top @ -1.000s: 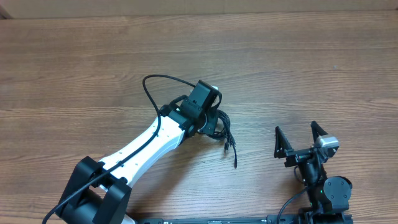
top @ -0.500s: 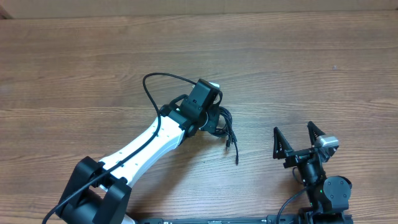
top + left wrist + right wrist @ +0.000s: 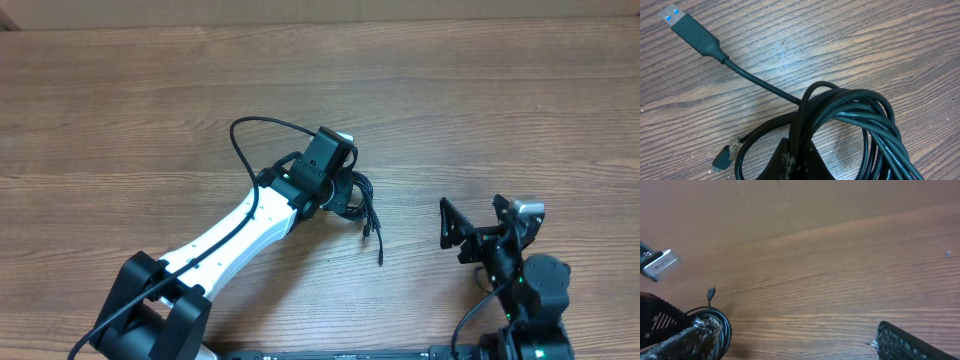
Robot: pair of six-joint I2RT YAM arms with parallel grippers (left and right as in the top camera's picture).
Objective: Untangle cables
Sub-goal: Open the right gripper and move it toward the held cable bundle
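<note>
Left gripper (image 3: 797, 159) is clamped on the coiled cables (image 3: 860, 107) mid-frame; right gripper (image 3: 470, 204) sits wide open lower right, well apart.

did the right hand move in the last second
Yes, slightly: the right hand shifted away from the near edge of the table, toward its far side.
</note>
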